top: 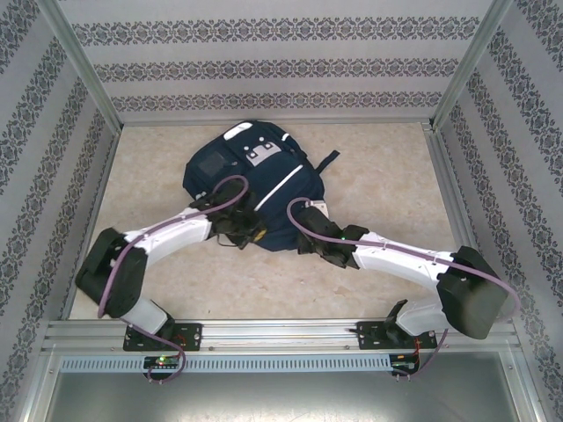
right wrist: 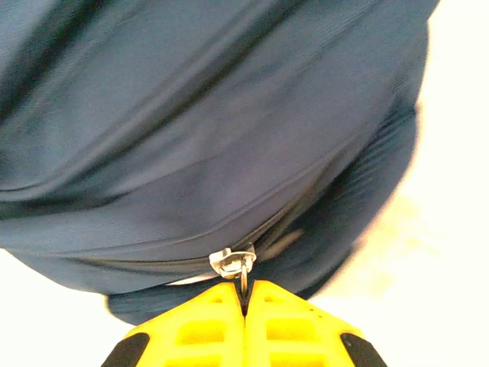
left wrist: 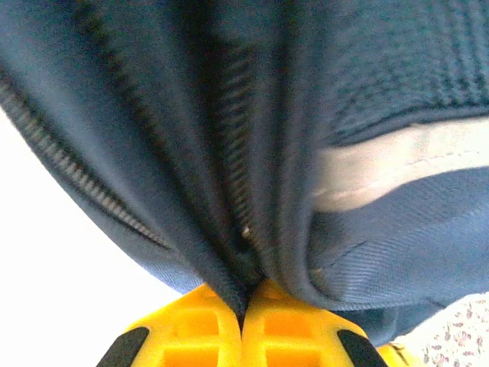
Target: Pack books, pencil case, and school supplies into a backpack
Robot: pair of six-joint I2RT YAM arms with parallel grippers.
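Mid-table, front up: navy backpack (top: 255, 180). Its fabric beside the zipper teeth (left wrist: 61, 164) is pinched tight by the left gripper (left wrist: 244, 306); the right gripper (right wrist: 244, 294) pinches the metal zipper pull (right wrist: 231, 261). Judgement: left anchors the cloth taut, right draws along the track, not upward.

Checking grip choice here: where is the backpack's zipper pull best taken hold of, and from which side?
Pinch the thin tab hanging from the silver slider, coming from the backpack's near edge. It sticks out clear of the fabric, so the right gripper closes on it alone, as shown.
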